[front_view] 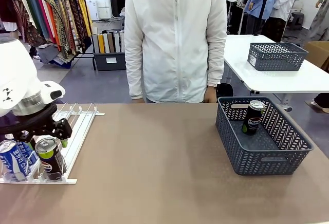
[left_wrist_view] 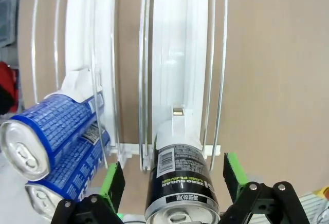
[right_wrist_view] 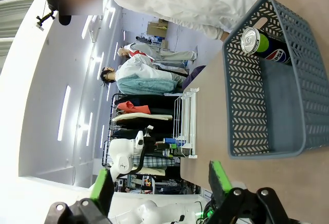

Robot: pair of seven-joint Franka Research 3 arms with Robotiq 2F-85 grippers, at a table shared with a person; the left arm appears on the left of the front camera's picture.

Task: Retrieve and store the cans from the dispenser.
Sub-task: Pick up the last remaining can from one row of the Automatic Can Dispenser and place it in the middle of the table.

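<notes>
The white wire dispenser (front_view: 78, 126) lies at the table's left. At its near end stand two blue and white cans (front_view: 14, 160) and a black can (front_view: 50, 156) with a yellow-green band. My left gripper (front_view: 45, 141) hangs over the black can. In the left wrist view the left gripper (left_wrist_view: 174, 176) is open, and its green pads (left_wrist_view: 113, 184) straddle the black can (left_wrist_view: 177, 180) with small gaps on both sides. The blue cans (left_wrist_view: 51, 131) lie in the neighbouring lane. My right gripper (right_wrist_view: 160, 183) is open and holds nothing. It is off the table's edge, apart from the basket (right_wrist_view: 247, 95).
A dark grey lattice basket (front_view: 267, 154) sits at the table's right with one black can (front_view: 253, 117) upright inside. A person in a white jacket (front_view: 175, 39) stands at the far edge. The brown table's middle (front_view: 154, 152) is bare.
</notes>
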